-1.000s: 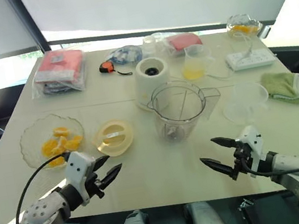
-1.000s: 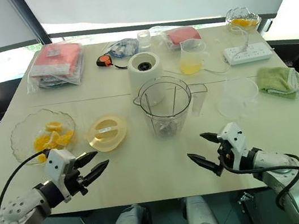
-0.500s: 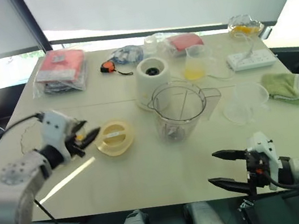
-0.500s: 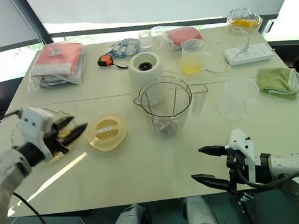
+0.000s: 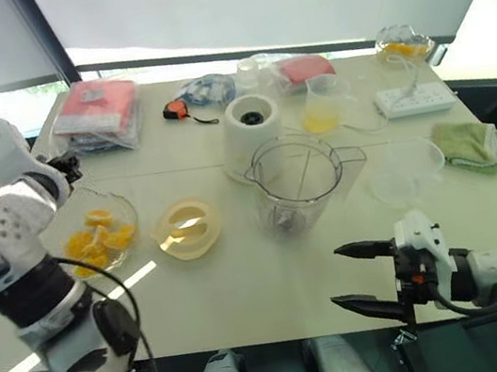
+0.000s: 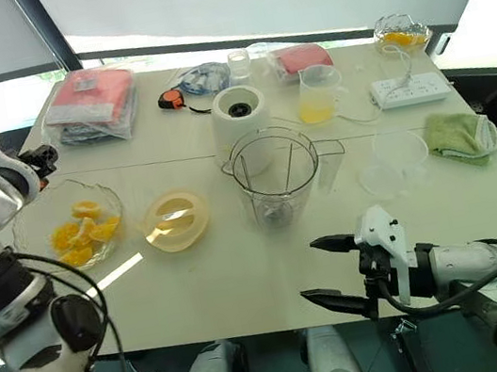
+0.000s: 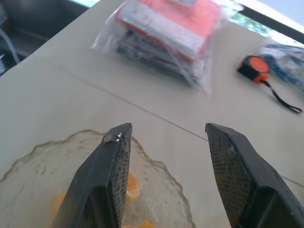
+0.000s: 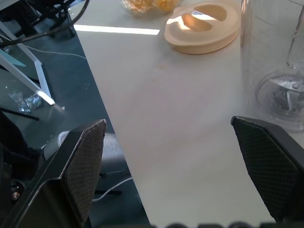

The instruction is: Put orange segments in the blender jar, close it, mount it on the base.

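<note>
The left pincer [image 7: 166, 142] has risen from the lower left to the bowl's [image 5: 63, 217] far rim, fingers spread and empty. The right pincer [image 5: 359, 274], spread wide, sits lower right. The orange segments [image 5: 95, 240] lie in the bowl at mid-left; the blender jar [image 5: 297, 181] stands open at centre on the counter [image 5: 244, 273].

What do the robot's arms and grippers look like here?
Both arms have silver-grey rounded metal segments with black joints and looping black cables. The left gripper and right gripper each have a white wrist housing and two tapered black fingers with cross-hatched inner pads.
</note>
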Controlling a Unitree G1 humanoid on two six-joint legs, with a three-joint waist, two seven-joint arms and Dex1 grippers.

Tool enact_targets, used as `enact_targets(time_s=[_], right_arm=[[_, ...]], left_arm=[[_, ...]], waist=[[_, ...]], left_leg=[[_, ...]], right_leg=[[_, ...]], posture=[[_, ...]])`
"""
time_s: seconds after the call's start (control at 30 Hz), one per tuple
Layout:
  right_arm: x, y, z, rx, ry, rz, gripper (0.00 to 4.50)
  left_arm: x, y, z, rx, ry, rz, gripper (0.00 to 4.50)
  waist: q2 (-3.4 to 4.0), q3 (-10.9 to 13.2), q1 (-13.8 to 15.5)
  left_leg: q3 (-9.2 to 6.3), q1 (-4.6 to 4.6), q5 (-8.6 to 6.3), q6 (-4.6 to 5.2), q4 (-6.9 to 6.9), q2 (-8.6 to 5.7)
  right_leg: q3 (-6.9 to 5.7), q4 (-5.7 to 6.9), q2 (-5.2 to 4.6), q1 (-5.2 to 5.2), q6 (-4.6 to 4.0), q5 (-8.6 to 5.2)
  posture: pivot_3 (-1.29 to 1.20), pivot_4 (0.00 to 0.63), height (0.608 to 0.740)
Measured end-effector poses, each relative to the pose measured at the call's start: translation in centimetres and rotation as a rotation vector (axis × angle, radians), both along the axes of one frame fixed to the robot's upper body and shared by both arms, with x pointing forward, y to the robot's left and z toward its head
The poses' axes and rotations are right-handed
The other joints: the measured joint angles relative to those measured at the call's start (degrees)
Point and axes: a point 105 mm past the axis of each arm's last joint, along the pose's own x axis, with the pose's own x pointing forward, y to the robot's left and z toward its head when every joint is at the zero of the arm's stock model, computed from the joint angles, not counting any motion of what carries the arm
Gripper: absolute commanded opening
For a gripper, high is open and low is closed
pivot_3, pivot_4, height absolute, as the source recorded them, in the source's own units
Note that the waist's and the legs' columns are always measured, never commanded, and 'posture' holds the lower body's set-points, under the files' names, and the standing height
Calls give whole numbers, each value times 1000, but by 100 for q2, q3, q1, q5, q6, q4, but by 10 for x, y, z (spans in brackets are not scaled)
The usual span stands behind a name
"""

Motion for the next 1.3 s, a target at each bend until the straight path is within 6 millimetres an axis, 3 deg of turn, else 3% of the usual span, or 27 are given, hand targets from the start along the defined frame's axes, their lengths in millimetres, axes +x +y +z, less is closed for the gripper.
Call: enact_targets(time_s=[0.2, 0.5, 0.9, 1.3], right_arm=[[2, 4, 6, 13, -3, -1, 4425], [-2, -3, -9, -34, 36, -50, 4425], [0, 0, -9, -52, 1, -29, 4425], [6, 8, -6, -39, -25, -27, 4425]], left_arm=[[2, 5, -35, -88, 88, 160, 2544], [12, 20, -72, -174, 110, 270, 2544], [26, 16, -109, -281, 163, 324, 2544], [31, 16, -123, -353, 149, 364, 2544]], waist=[[-9, 3, 17], [-12, 1, 24], [-15, -1, 18], [-15, -2, 17]], left_leg=[[3, -2, 1, -1, -1, 0], [9, -2, 1, -2, 0, -1], [15, -1, 1, -3, 1, -3], [17, 1, 2, -5, 1, -3]], right_leg=[[-6, 3, 1, -1, -1, 0], [-5, 3, -4, 0, -1, 1], [-7, 5, -6, 0, 2, 2], [-9, 10, -7, 0, 3, 4]], posture=[[0, 150, 740], [0, 150, 740], [0, 150, 740], [0, 150, 740]])
